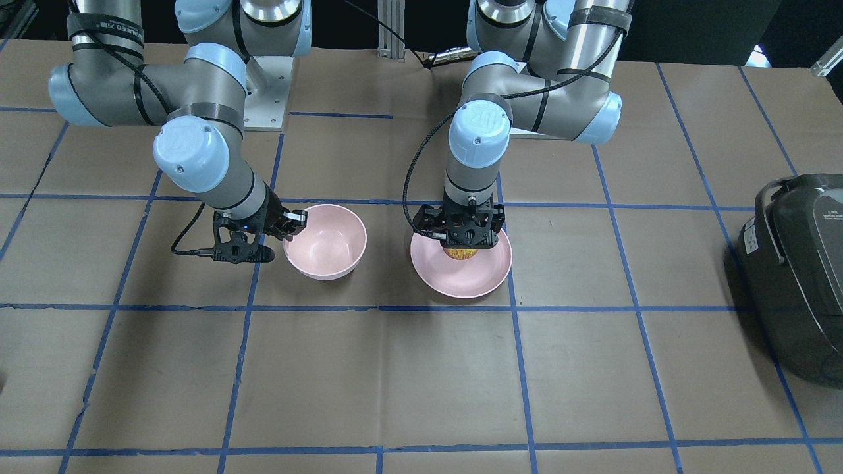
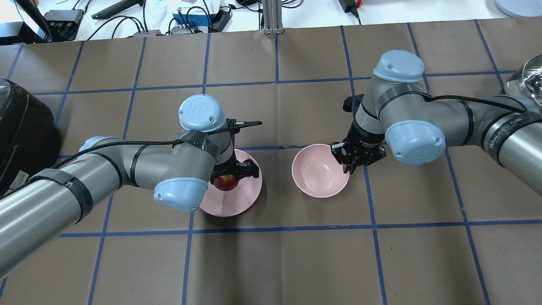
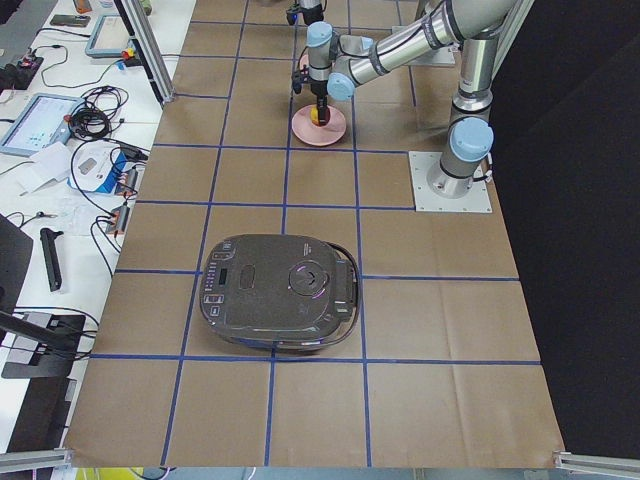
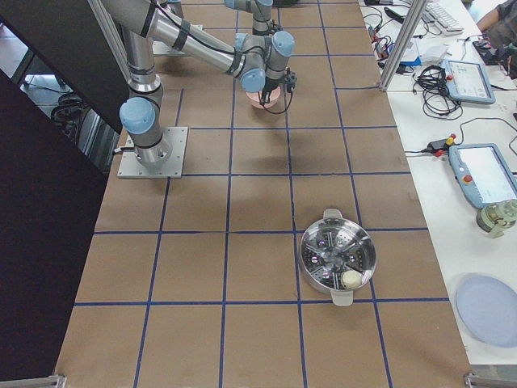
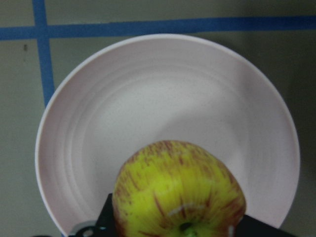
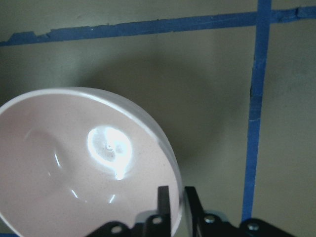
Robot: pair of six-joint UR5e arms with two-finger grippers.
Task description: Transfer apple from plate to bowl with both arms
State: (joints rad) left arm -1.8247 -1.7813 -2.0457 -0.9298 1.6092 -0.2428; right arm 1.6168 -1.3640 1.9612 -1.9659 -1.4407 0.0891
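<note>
A table (image 1: 395,382) covered in brown paper and marked into squares by blue tape (image 1: 382,307) fills the scene, with a cluttered desk of cables (image 2: 169,17) beyond its far edge. Near the middle sit the plate (image 1: 474,283) and the bowl (image 1: 326,247), side by side but apart, the plate on the robot's left and the bowl on its right. The left gripper (image 1: 462,243) points straight down over the plate, and its fingers are clamped on the apple (image 2: 225,183). The left wrist view shows the streaked yellow-and-red fruit held between dark pads, with the plate's pale surface spread out beneath it. Whether the apple rests on the plate or hangs just above it cannot be told. The right gripper (image 6: 176,197) is at the bowl's rim on the side away from the plate. Its two fingers are drawn close together, one inside the wall and one outside, opening to let go of the rim. The bowl's glossy inside holds nothing. A dark lidded cooker (image 3: 280,295) stands at the table's end on the robot's left, well apart from the dishes. A steel pot (image 4: 338,257) with a perforated insert stands toward the opposite end.
</note>
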